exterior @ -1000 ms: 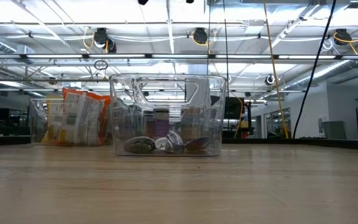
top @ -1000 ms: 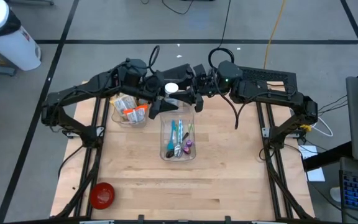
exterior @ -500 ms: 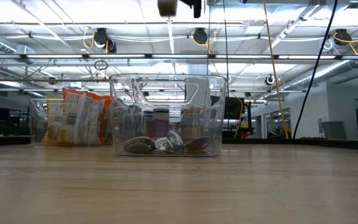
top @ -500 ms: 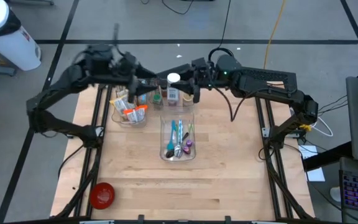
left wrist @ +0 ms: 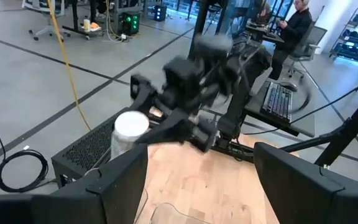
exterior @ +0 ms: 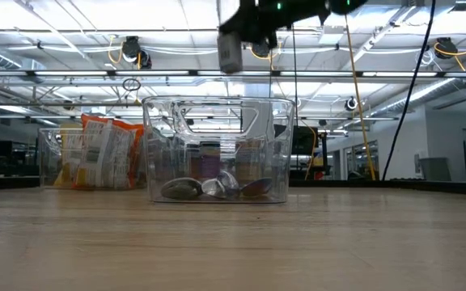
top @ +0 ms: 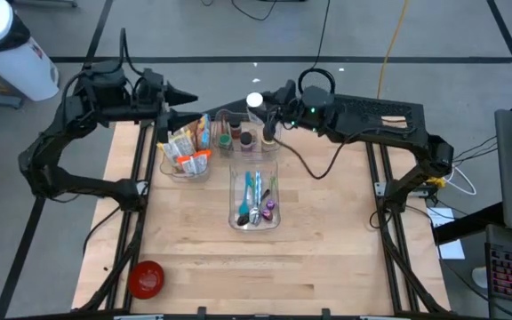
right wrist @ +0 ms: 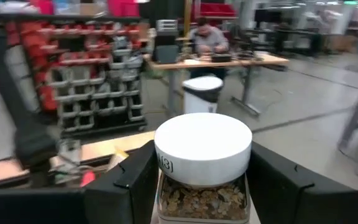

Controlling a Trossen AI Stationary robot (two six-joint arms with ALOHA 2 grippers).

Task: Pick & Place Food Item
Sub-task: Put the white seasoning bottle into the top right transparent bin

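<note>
A clear jar with a white lid (right wrist: 204, 148) and brown flakes inside is held by my right gripper (top: 265, 116), high over the far end of the table. In the low view the jar (exterior: 230, 50) hangs above the clear bin (exterior: 217, 149) that holds pens and spoons. Behind that bin a smaller bin (top: 235, 135) holds bottles. My left gripper (top: 181, 92) stands open and empty over the table's far left corner, pointing toward the jar. My right gripper pinches the jar's clear body just below the lid (right wrist: 166, 198) between its two fingers (right wrist: 126, 183), one on each side. The fingers come level from the table's right side. The jar stands upright, lifted clear of the bins.
A bin with snack packets (top: 188, 149) stands at the far left. A red round thing (top: 146, 277) lies at the near left corner. The near half of the wooden table (top: 327, 258) is bare. People sit at desks in the room beyond.
My left gripper has drawn back from the jar toward the table's far left corner and risen, its fingers empty. My right gripper has kept the jar, rolled at the wrist and carried it a little toward the far edge and downward; the jar has come down into the low view.
</note>
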